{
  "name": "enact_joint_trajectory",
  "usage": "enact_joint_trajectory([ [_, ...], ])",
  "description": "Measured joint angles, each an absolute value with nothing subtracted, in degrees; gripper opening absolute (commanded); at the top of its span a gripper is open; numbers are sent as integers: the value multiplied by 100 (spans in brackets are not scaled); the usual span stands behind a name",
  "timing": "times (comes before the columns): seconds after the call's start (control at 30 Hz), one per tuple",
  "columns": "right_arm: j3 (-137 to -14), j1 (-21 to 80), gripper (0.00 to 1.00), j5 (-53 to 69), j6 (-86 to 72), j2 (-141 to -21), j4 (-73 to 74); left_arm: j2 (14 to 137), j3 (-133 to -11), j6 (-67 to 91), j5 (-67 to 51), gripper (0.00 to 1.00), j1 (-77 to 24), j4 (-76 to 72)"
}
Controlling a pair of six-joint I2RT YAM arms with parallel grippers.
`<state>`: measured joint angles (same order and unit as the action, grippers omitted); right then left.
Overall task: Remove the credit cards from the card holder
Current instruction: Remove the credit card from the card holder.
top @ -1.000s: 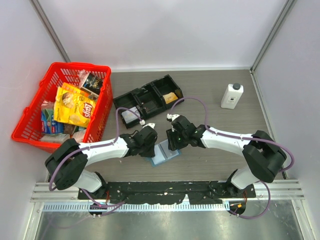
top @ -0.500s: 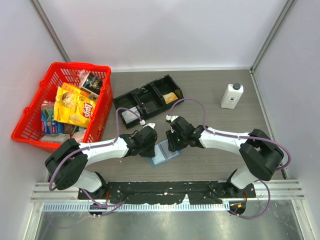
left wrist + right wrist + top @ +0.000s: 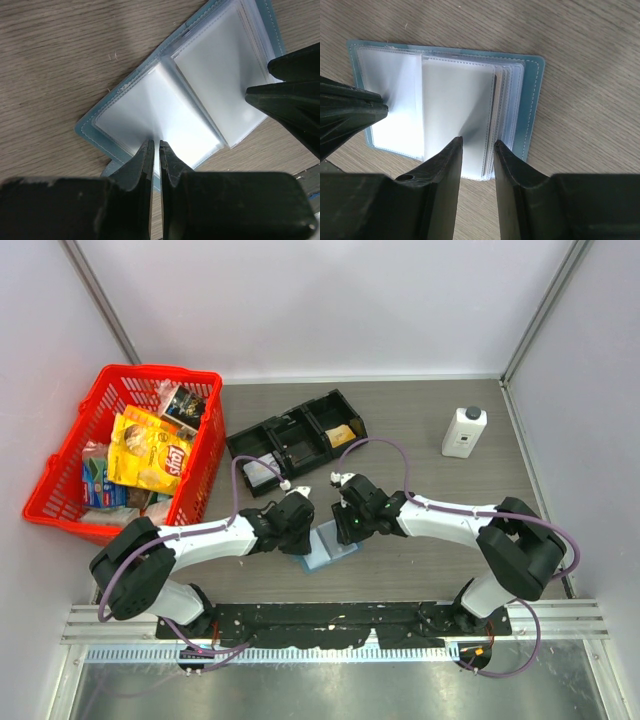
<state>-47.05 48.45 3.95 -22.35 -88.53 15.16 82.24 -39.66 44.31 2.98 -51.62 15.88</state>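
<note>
Card holder (image 3: 325, 550): light blue, lying open and flat on the worktop (image 3: 420, 420), near the middle of its near edge. Credit cards (image 3: 460, 100): pale faces inside clear sleeves.
Left tool (image 3: 155, 145): fingers pressed almost together at one sleeve's edge; whether they pinch it cannot be told.
Right tool (image 3: 477, 142): fingers narrowly spread astride the sleeve stack's edge.
Black tray (image 3: 300, 435): toward the far edge.
Red basket (image 3: 60, 490): left edge.
White bottle (image 3: 464, 432): far right corner.
</note>
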Motion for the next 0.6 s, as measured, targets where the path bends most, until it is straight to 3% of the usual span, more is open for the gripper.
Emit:
enact_joint_trajectory([
  [0.6, -4829, 4917, 37, 705, -2239, -8796, 1619, 8224, -3907, 4453, 185, 11, -5162, 1428],
])
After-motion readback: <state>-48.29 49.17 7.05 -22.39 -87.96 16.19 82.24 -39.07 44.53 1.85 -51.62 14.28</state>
